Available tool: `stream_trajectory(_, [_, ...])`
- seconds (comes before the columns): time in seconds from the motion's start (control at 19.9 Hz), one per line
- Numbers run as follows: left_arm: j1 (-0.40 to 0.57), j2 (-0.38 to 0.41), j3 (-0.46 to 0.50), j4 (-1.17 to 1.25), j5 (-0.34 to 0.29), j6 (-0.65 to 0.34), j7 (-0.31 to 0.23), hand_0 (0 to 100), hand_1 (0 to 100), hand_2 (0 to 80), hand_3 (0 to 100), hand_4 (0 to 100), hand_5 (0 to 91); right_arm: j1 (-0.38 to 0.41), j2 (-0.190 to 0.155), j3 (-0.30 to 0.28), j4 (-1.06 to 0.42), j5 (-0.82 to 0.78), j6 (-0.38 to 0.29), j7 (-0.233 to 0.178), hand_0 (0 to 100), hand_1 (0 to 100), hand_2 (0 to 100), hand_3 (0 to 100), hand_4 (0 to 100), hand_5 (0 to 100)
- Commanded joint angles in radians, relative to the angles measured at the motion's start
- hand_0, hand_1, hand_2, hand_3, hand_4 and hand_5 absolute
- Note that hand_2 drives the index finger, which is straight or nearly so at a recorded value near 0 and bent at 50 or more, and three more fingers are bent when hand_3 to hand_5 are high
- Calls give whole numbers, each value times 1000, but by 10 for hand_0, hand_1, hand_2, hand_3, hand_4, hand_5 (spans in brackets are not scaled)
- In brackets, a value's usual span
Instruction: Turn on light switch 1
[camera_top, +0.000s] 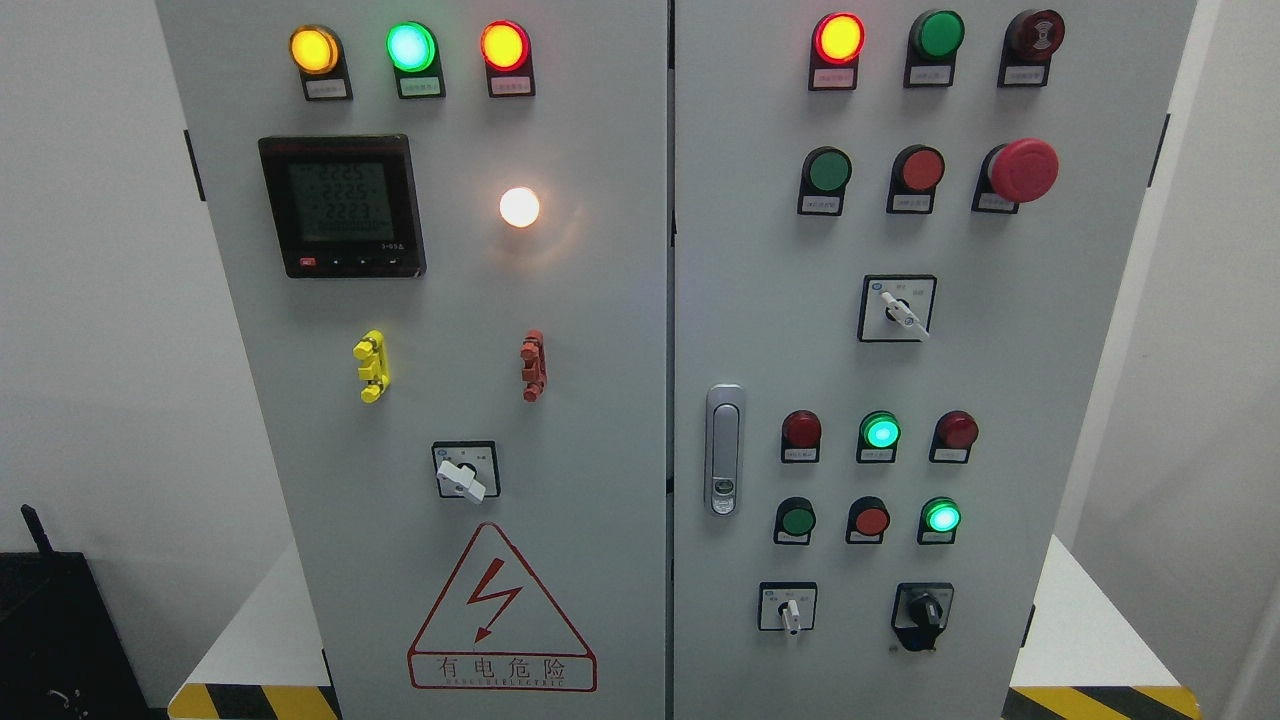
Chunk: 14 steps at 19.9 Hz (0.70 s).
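Head view: no hand or arm shows, so can't tell their state. Which is switch 1? Tags too small to read. Maybe the white knob (465, 480) just above the warning sign (502, 610). Aim at its lever & turn gently. Sign reads 有电危险. Meter (342, 205) above shows 222-ish nos.

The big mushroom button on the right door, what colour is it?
Red; the mushroom button shows clearly in the head view.

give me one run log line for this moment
hands: none in view | white lamp: lit | left-door rotary switch: untouched | cabinet: doors closed
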Motion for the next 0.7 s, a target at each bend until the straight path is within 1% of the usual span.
stream_trajectory(0.0, [-29,-7,-16,450,-27,25,-2,208,124,0,0,0,0,0,0,0,0,0,0,-1,307,0,0,0,0,0])
stream_trajectory(0.1, [-29,-14,-14,445,-27,43,-3,212,107,0,0,0,0,0,0,0,0,0,0,-1,307,0,0,0,0,0])
stream_trajectory(0.25, [-29,-53,-17,441,-24,42,6,215,85,0,0,0,0,0,0,0,0,0,0,-1,307,0,0,0,0,0])
stream_trajectory(0.4, [-27,-60,-16,439,-19,43,8,213,54,0,0,0,0,0,0,0,0,0,0,-1,307,0,0,0,0,0])
stream_trajectory(0.65, [-27,-66,-17,429,-19,34,6,216,45,0,0,0,0,0,0,0,0,0,0,-1,308,0,0,0,0,0])
